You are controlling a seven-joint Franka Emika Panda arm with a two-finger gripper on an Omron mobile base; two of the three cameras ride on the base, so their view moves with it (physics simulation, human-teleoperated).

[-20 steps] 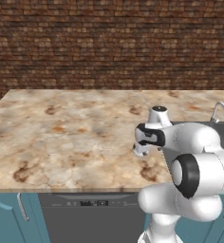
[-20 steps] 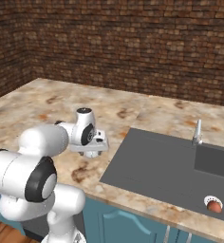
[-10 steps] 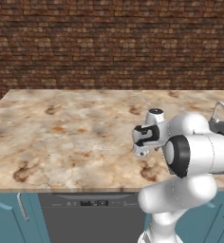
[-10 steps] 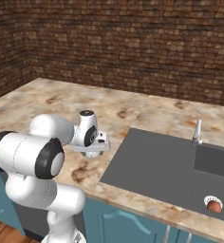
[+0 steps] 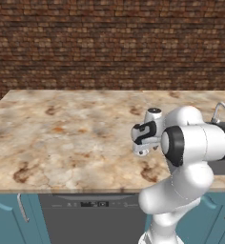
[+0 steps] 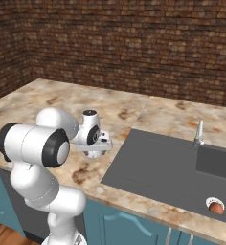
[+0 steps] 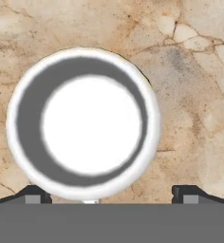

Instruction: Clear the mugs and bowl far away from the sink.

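The arm's elbow has risen since a second ago, while the gripper stays spread wide, holding nothing, straight above the white mug. The mug stands upright on the mottled stone counter, a smooth, rigid, light, likely slippery cylinder; pinching across its round wall seems best.

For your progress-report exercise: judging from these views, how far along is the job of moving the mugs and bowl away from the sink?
Done: nothing can be confirmed as moved yet. In hand: the open gripper hangs straight above the white mug, which stands upright on the counter, not yet gripped. The arm's hand sits left of the sink. Left: gripping and carrying this mug, then the other mug and the bowl.
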